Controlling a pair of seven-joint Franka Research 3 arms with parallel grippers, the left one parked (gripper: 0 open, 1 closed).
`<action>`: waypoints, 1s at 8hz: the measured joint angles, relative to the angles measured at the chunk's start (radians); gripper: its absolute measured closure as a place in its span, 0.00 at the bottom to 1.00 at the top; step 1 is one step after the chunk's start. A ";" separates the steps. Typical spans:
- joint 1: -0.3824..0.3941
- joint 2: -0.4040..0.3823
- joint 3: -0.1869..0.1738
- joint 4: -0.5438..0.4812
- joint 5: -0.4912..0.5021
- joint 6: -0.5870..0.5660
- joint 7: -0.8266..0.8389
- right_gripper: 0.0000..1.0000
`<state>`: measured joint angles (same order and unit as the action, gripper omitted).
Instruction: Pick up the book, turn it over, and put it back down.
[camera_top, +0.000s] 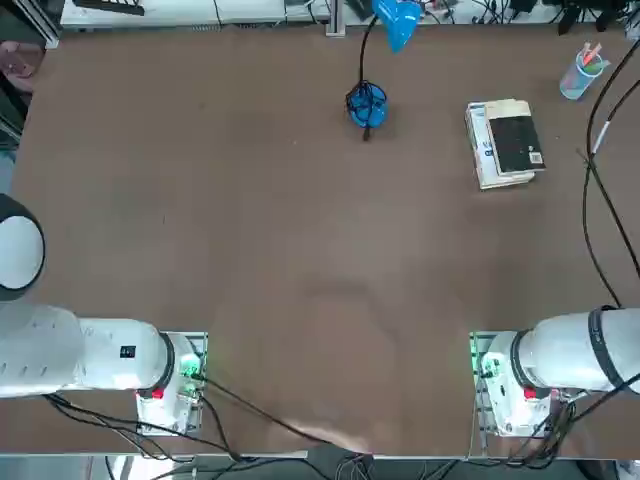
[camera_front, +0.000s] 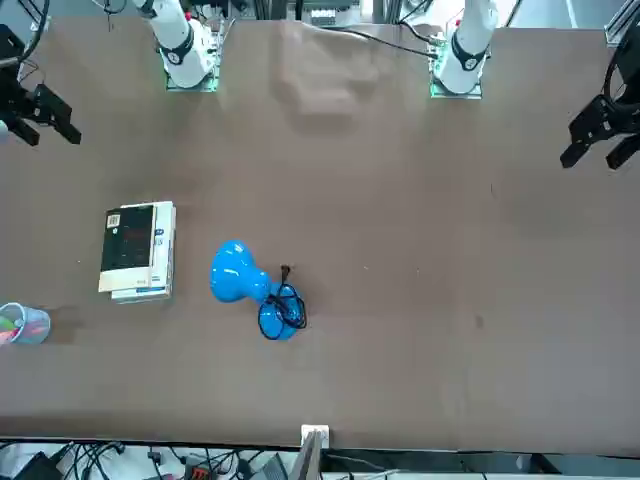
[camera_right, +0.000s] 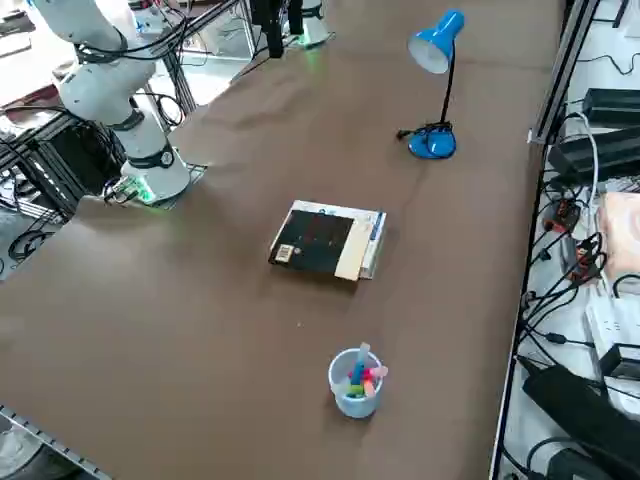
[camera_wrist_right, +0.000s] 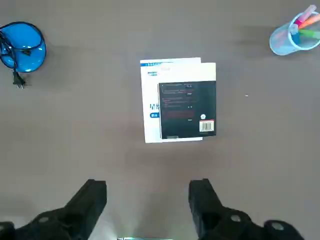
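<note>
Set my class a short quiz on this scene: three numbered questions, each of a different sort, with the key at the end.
1. True or false: the small black book lies underneath the larger white book.
2. Multiple choice: what stands on the black face, near a corner? (a) a barcode label (b) a blue star (c) a photo of a dog
3. Short answer: are the right gripper's fingers spread apart or closed together?

Key: 1. False; it lies on top. 2. a. 3. Spread apart, with nothing between them.
</note>
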<state>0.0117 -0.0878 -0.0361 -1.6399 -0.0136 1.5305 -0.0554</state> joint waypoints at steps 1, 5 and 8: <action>0.000 0.000 0.000 0.000 0.000 0.000 0.000 0.00; 0.000 0.002 0.000 0.002 0.000 0.005 0.000 0.00; -0.020 0.058 -0.016 0.001 0.014 0.090 0.000 0.00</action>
<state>-0.0081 -0.0295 -0.0518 -1.6387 0.0007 1.6203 -0.0553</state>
